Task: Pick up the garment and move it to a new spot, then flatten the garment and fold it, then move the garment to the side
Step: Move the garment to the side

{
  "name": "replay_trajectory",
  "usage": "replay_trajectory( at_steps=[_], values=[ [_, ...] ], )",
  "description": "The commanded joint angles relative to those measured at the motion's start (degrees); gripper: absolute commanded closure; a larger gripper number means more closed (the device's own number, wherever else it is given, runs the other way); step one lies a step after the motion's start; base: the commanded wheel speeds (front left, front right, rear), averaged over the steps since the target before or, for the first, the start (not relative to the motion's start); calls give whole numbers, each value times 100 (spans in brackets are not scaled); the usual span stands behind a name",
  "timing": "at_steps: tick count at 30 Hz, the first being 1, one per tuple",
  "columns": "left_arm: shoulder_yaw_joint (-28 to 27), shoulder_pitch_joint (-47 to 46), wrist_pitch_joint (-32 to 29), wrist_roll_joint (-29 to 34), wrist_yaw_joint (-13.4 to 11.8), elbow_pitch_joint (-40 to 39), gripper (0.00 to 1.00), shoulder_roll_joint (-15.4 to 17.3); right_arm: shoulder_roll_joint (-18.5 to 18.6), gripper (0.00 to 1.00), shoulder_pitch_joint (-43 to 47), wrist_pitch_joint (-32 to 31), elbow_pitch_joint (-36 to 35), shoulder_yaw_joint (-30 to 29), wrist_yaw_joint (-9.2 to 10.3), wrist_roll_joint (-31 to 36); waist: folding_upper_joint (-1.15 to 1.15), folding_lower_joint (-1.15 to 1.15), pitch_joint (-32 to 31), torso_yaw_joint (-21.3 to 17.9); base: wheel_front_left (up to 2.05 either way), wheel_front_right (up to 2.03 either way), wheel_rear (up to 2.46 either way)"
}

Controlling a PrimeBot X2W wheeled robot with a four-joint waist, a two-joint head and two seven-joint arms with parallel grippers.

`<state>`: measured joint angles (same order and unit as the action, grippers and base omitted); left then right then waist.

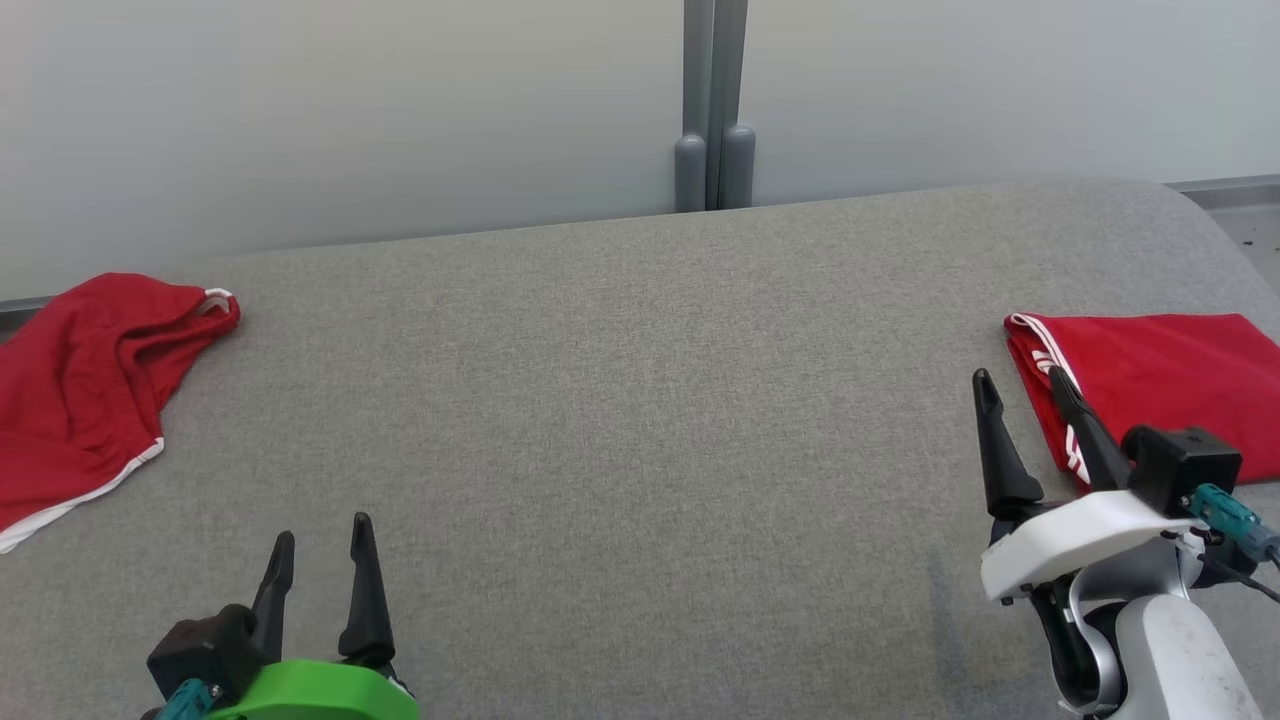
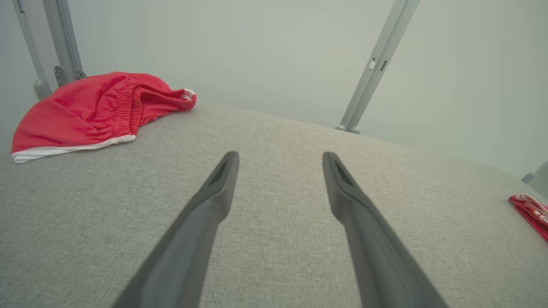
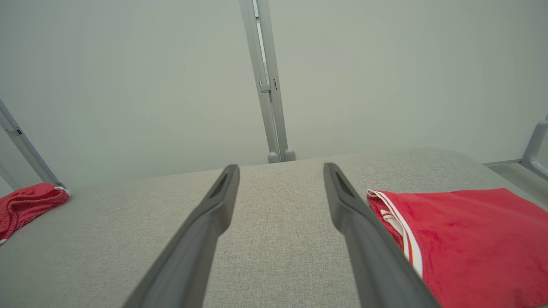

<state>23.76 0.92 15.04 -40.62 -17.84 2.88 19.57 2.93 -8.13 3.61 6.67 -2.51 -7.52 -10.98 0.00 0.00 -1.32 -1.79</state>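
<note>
A crumpled red garment with white trim lies at the far left of the grey padded table. A second red garment, folded flat with white stripes, rests at the right edge. My left gripper hovers open near the front left, well short of the crumpled garment. Over the table's right side my right gripper stands open, its right finger just beside the folded garment's left edge. Both hold nothing.
A pale wall runs behind the table, with a grey metal post at its back middle. The table's rounded right corner drops to the floor beyond.
</note>
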Motion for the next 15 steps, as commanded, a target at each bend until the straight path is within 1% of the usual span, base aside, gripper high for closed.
replay_trajectory(
  at_steps=[1, 5, 8, 15],
  values=[
    [-62, 109, 14, 46, 39, 9, 0, -19, 4, 0, 135, -7, -95, 21, 6, -119, 0, 0, -2, 11, 0, 0, 0],
    [-191, 260, 15, 98, 46, -32, 0, -135, 3, 0, 347, 24, -263, 138, 6, -228, 0, 0, -11, 15, 0, 0, 0],
    [-257, 332, 15, 192, 83, -37, 0, -158, 5, 0, 456, 26, -365, 210, 6, -198, 0, 0, -18, 34, 0, 0, 0],
    [-238, 290, 15, 349, 250, 36, 0, -197, 4, 0, 694, -26, -520, 296, 6, -263, 0, 0, -33, 113, 0, 0, 0]
  ],
)
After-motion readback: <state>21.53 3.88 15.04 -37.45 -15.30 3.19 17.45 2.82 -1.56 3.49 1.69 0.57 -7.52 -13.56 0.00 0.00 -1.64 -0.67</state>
